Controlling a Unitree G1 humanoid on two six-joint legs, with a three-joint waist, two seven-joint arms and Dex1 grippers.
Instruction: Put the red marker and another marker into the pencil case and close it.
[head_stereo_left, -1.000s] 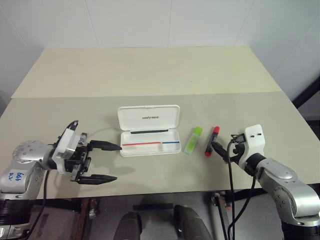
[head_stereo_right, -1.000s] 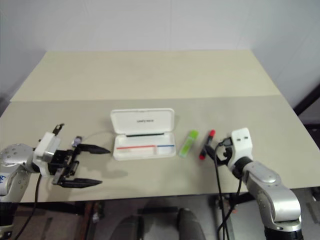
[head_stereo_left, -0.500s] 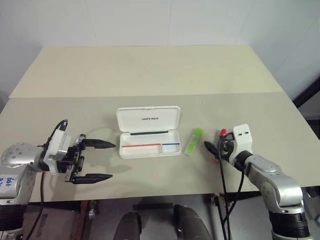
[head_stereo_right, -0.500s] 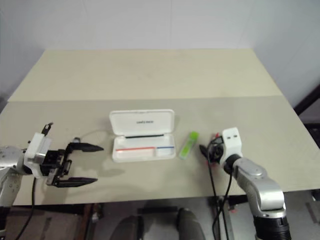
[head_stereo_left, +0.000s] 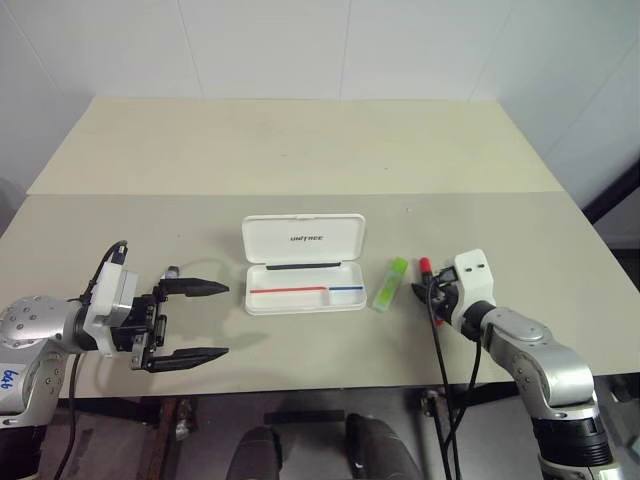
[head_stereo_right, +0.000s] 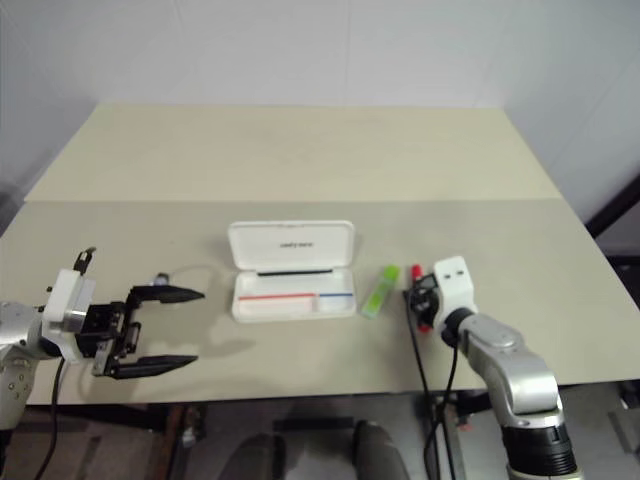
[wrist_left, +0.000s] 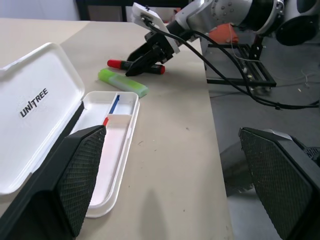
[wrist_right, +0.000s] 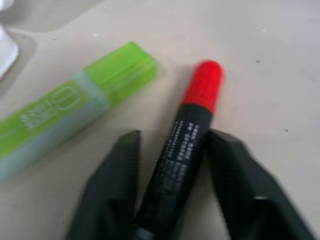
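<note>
The red marker (wrist_right: 192, 135), black in the body with a red end, lies on the table right of the light-green marker (head_stereo_left: 389, 282). My right gripper (head_stereo_left: 425, 290) is low on the table with its two fingers either side of the marker's black body, closing on it. The white pencil case (head_stereo_left: 303, 238) sits open in the middle, lid tipped back, red and blue stripes showing inside. My left gripper (head_stereo_left: 222, 320) hovers open to the left of the case, pointing toward it, with nothing between its fingers.
The beige table (head_stereo_left: 300, 150) stretches far behind the case. Its front edge runs just below both grippers. A black cable (head_stereo_left: 440, 350) hangs from the right wrist over that edge.
The right gripper's fingers have partly closed from wide open around the red marker's body and are still closing, after sinking a little toward the table. The left gripper stays open in place.
</note>
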